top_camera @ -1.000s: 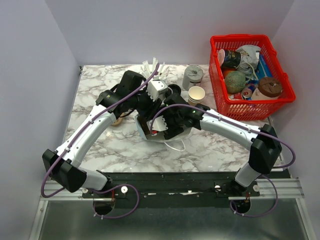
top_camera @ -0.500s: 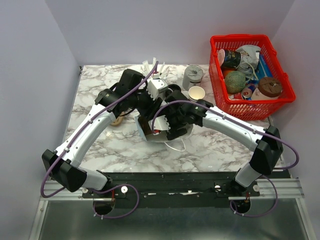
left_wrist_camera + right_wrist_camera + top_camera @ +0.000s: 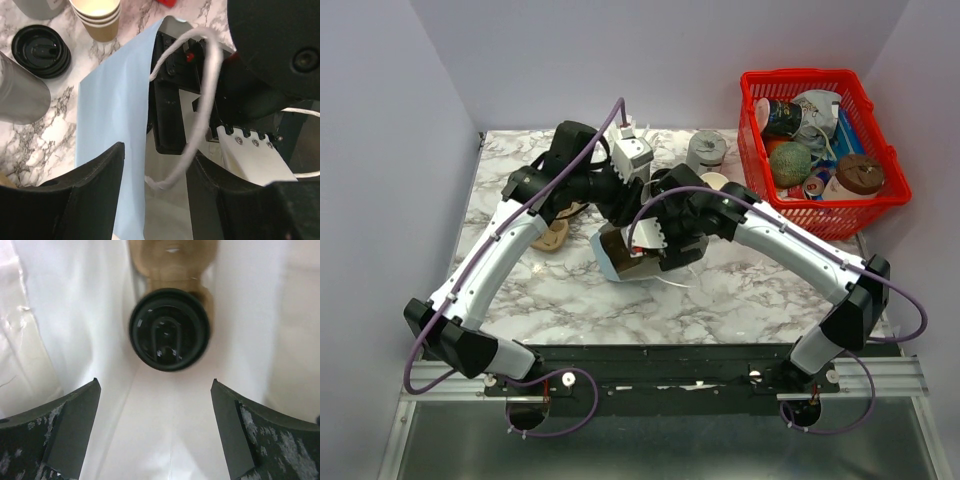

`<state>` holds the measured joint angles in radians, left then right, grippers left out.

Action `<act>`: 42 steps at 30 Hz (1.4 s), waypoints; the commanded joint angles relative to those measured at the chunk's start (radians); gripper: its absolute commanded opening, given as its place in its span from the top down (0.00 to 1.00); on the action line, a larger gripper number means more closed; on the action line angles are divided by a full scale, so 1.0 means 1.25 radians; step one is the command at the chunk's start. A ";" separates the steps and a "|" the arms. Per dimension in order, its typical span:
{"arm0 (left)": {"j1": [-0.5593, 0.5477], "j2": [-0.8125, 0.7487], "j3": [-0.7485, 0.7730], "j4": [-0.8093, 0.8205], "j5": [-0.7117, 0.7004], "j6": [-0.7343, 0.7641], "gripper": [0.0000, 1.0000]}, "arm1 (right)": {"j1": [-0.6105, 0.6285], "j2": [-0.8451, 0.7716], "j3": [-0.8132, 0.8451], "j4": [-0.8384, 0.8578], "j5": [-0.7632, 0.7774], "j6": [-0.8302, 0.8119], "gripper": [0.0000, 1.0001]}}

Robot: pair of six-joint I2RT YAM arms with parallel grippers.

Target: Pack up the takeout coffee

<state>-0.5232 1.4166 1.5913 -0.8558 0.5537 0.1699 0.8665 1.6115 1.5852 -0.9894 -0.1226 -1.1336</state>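
Observation:
The takeout coffee (image 3: 170, 330), a tan cup with a black lid, lies deep inside the paper bag, lid towards the right wrist camera. The bag (image 3: 613, 262) is light blue outside and white inside (image 3: 165, 430), and lies mid-table. My right gripper (image 3: 155, 390) is inside the bag's mouth, open and empty, a little short of the cup. In the top view only its fingertips are hidden in the bag (image 3: 648, 250). My left gripper (image 3: 156, 155) straddles the bag's upper wall (image 3: 115, 110), fingers apart, one outside and one inside. It sits at the bag's rear edge (image 3: 612, 222).
A lidless stack of paper cups (image 3: 97, 20) and a stack of black lids (image 3: 42, 50) stand just behind the bag. A grey cylinder (image 3: 705, 150) stands behind them. A red basket (image 3: 820, 218) full of items is at the right. A tan object (image 3: 555, 236) lies left of the bag.
My left arm has risen and pulled back, lifting the bag's wall and showing more of its blue side. My right arm has shifted slightly with its gripper still in the bag.

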 commanded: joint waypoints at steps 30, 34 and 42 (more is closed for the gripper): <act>0.104 0.063 0.288 -0.016 -0.326 0.053 0.34 | 0.006 -0.227 0.234 0.502 0.201 0.269 0.00; 0.166 0.080 0.315 0.007 -0.300 0.033 0.32 | -0.011 -0.216 0.237 0.598 0.313 0.323 0.00; 0.252 0.215 0.447 0.049 -0.183 -0.051 0.32 | -0.058 -0.185 0.320 0.556 0.337 0.373 0.00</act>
<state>-0.3923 1.5692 2.1445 -0.8307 0.7639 0.0532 0.8547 1.5017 1.7504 -0.6540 0.1490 -1.1790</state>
